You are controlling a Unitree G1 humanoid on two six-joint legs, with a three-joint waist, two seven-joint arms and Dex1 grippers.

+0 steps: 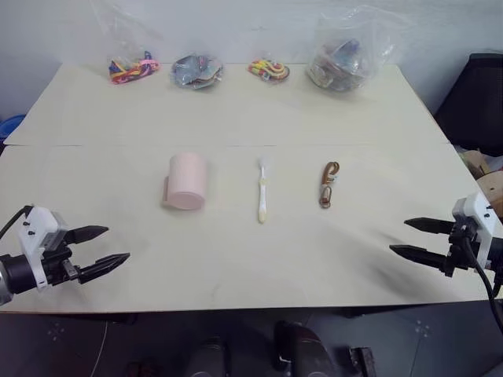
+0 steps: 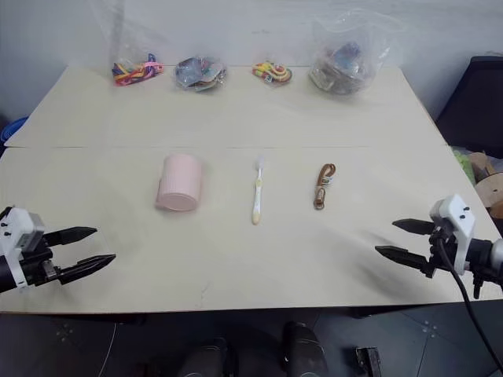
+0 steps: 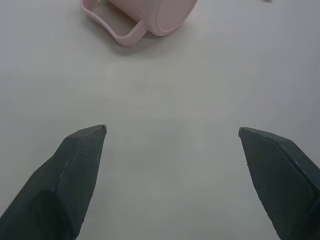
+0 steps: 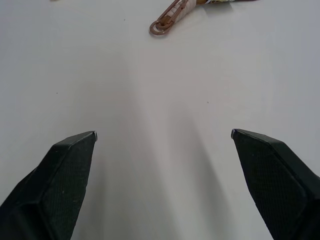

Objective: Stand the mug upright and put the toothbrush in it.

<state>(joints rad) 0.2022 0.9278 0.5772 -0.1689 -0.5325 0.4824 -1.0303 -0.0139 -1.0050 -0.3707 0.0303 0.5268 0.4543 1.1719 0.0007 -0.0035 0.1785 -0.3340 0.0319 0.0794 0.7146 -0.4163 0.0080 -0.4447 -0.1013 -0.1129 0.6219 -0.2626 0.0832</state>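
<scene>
A: Start with the hands. How do they stand?

B: The left hand [image 1: 106,246] hovers over the near left corner of the pale wooden worktop [image 1: 236,267], its two black fingers [image 3: 75,170] spread wide apart with nothing between them. The right hand [image 1: 413,239] hovers over the near right edge, fingers equally wide apart and empty. Both point inward toward the middle of the worktop.

A: And what lies nearest them?

B: Ahead of the left hand, well apart from it, is the small pale pink cylindrical mug [image 1: 187,181]. It lies on its side, with its handle [image 3: 117,31] resting against the worktop on the left. Just to the right of the mug, not touching it, is the slim white toothbrush with a pale yellowish handle [image 1: 262,199], lying flat with its bristle head toward the far side.

A: Anything beyond that?

B: Right of the toothbrush lies a small brown strap with a metal clip [image 1: 328,184], ahead of the right hand and well apart from it. Along the far edge sit four clear plastic bags: one of bright coloured cords [image 1: 132,68], one of greyish bits [image 1: 197,71], one of red and yellow pieces [image 1: 269,69], and a larger puffed one [image 1: 342,53].
</scene>
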